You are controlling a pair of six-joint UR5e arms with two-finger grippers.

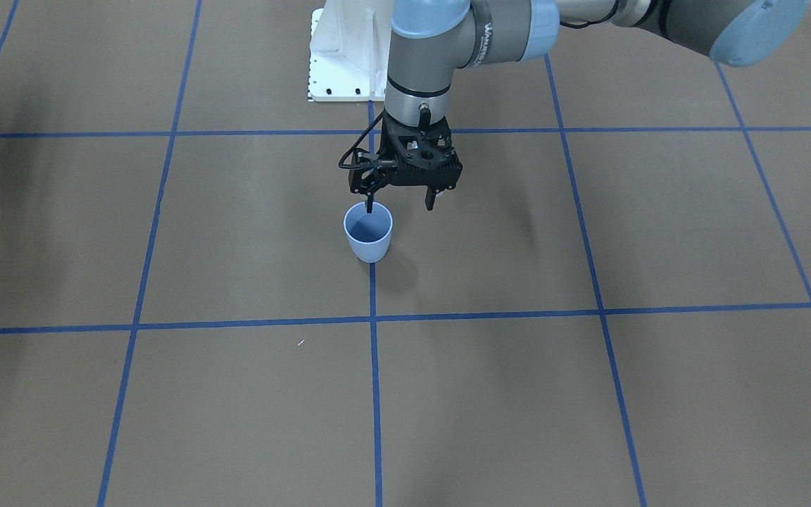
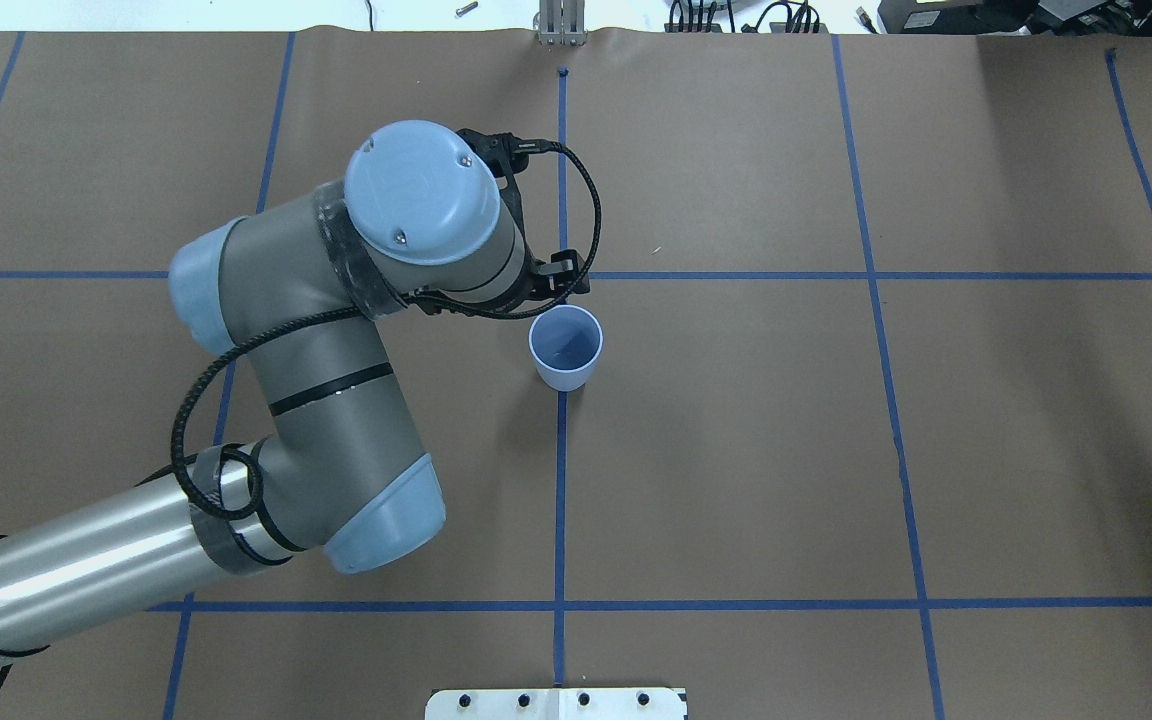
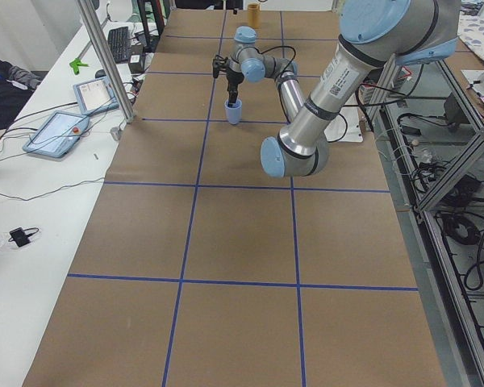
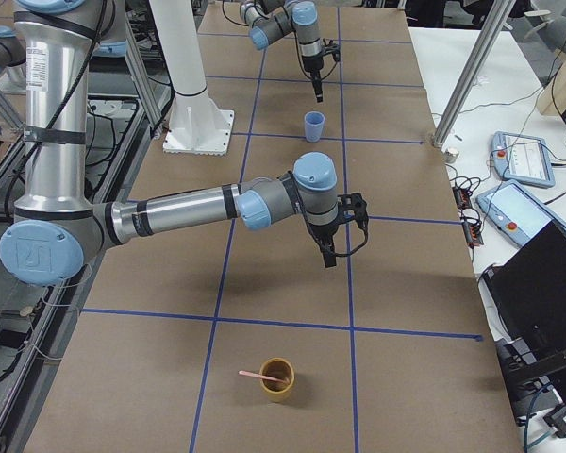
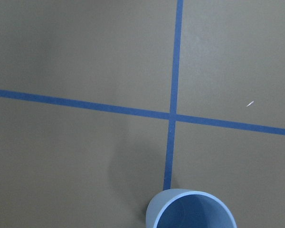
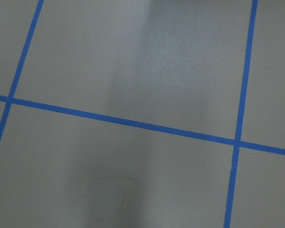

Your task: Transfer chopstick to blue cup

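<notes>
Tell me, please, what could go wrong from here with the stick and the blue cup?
1. The left gripper is open and empty, with one finger close over the rim of the blue cup; a sideways or downward move may knock the cup over.
2. The stick rests in the brown cup, far from the blue cup; it is thin, so a grip may slip or tip that cup.

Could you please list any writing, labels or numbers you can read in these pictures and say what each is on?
Nothing can be read with certainty.
Lettering on the left arm: blurred, unreadable.
Label on the right arm: too small to read.
Screen of the tablet: too small to read.
Blue cup: no writing visible.
</notes>
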